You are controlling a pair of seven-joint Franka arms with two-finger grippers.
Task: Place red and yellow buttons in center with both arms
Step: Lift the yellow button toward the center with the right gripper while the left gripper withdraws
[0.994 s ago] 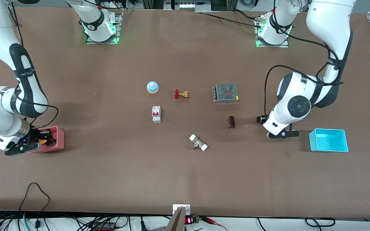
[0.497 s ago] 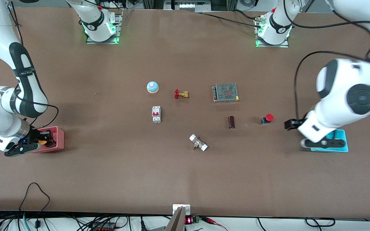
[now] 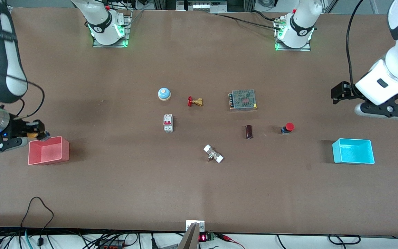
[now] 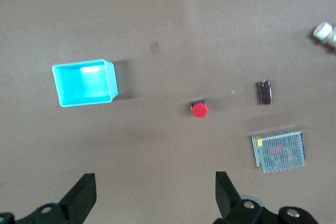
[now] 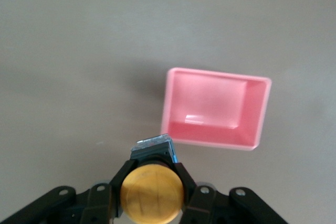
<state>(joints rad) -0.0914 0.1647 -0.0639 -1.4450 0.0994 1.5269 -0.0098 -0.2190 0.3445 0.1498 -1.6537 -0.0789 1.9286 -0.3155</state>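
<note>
The red button (image 3: 287, 128) stands on the brown tabletop between a dark cylinder and the teal bin; it also shows in the left wrist view (image 4: 199, 109). My left gripper (image 3: 335, 93) is open and empty, high over the table at the left arm's end (image 4: 154, 195). My right gripper (image 3: 38, 133) is shut on the yellow button (image 3: 32, 135), held in the air over the edge of the pink tray. In the right wrist view the round orange-yellow cap (image 5: 152, 195) sits between the fingers (image 5: 153, 174).
Pink tray (image 3: 48, 150) (image 5: 257, 114) at the right arm's end, teal bin (image 3: 353, 151) (image 4: 84, 82) at the left arm's end. Mid-table: blue dome (image 3: 164, 93), brass valve (image 3: 195, 101), mesh-topped box (image 3: 243, 100), breaker (image 3: 168, 123), dark cylinder (image 3: 249, 131), white-ended fitting (image 3: 213, 154).
My left gripper let go of the red button on the table and rose away toward the left arm's end. My right gripper lifted the yellow button up out of the pink tray.
</note>
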